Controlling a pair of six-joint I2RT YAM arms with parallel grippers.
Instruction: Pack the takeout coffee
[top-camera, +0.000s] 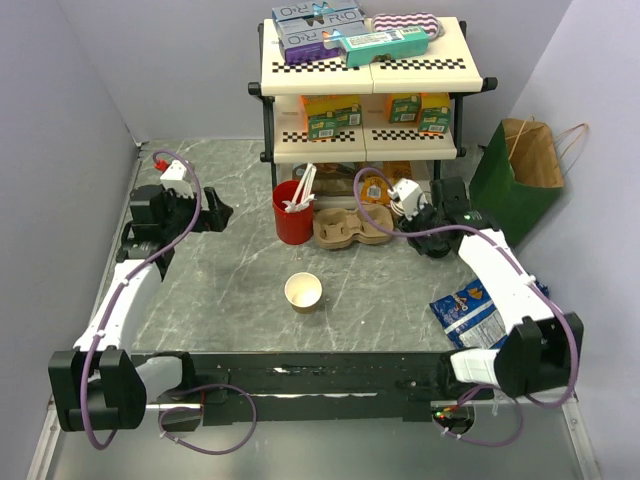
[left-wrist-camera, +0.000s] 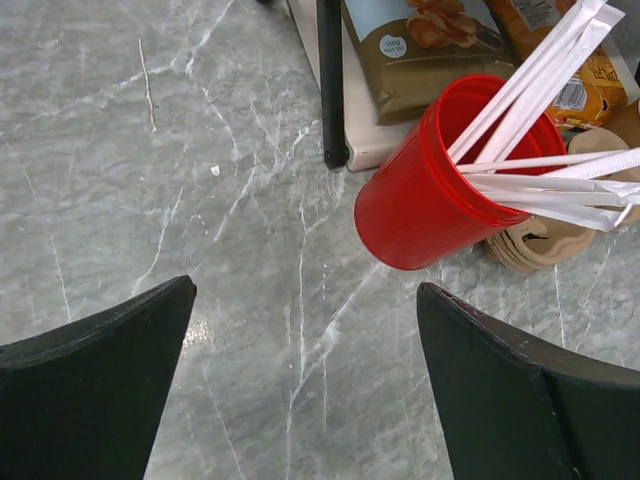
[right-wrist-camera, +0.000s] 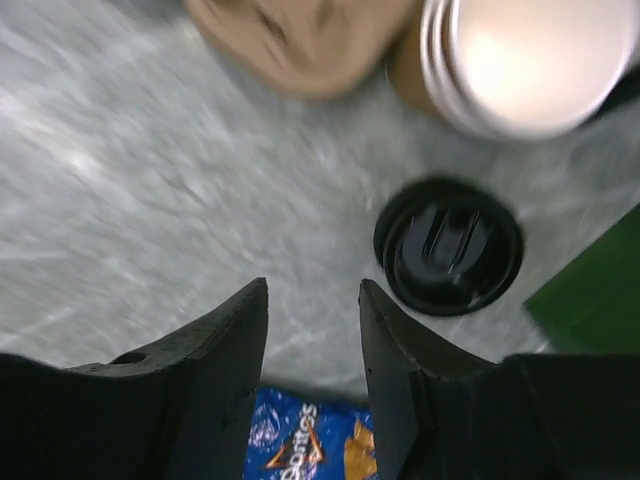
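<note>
No brown cup with a black lid on it shows in any view. A small brown paper cup (top-camera: 303, 291) stands open and lidless in the middle of the table. A round black plastic lid (right-wrist-camera: 449, 245) lies flat on the table, just ahead and right of my right gripper (right-wrist-camera: 312, 290), which is open and empty above the table. That gripper (top-camera: 428, 240) sits right of the cardboard cup carrier (top-camera: 352, 226). My left gripper (left-wrist-camera: 305, 290) is open and empty at the far left (top-camera: 215, 212), facing the red cup of stirrers (left-wrist-camera: 430, 190).
A stack of pale lidless cups (right-wrist-camera: 530, 60) lies beside the carrier (right-wrist-camera: 300, 40). The red cup (top-camera: 292, 212) stands before a shelf of snacks (top-camera: 365, 100). A green paper bag (top-camera: 520, 180) is at the right. A blue chip bag (top-camera: 468, 312) lies front right.
</note>
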